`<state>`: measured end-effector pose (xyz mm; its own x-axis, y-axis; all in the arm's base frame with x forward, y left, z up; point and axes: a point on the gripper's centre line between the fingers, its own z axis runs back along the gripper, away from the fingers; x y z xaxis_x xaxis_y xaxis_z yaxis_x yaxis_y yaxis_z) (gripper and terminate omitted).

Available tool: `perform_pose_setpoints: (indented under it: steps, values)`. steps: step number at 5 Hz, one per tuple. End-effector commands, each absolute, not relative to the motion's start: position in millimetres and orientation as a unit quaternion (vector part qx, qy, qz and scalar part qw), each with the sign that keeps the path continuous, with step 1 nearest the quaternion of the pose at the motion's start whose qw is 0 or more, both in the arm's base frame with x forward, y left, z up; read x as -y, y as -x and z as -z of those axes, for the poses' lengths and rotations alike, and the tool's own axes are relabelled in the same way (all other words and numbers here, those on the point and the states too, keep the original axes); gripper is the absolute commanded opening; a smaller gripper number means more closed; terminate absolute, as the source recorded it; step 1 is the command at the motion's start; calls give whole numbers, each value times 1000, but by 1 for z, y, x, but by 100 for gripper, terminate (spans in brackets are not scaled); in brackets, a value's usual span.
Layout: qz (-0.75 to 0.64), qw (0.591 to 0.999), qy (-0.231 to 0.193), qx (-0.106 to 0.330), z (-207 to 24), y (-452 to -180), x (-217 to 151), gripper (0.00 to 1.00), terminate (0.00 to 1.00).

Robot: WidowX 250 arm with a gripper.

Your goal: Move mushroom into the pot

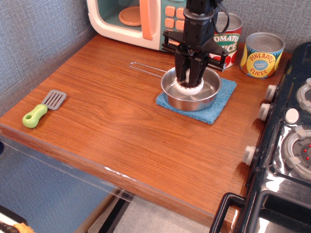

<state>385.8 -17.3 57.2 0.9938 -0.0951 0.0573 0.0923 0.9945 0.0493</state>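
The steel pot (206,97) stands on a blue cloth (221,109) at the back right of the wooden counter, its thin wire handle (146,68) pointing left. My black gripper (189,81) comes down from above into the pot. It is shut on the white mushroom (188,88), whose cap sits low inside the pot, below the fingers. I cannot tell whether the mushroom touches the pot's bottom.
A tomato sauce can (227,36) and a pineapple can (262,54) stand behind the pot. A toy microwave (141,22) is at the back. A green-handled spatula (43,108) lies at the left edge. A toy stove (286,145) is on the right.
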Motion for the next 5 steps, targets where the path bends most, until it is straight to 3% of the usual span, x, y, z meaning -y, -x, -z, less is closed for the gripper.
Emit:
perform_pose_setpoints:
  steps: [1, 4, 5]
  values:
    - [29, 998, -14, 58, -79, -394, 6, 100, 0]
    - [28, 996, -16, 86, -141, -360, -5, 100, 0]
    - [36, 997, -16, 66, -138, -341, -12, 100, 0]
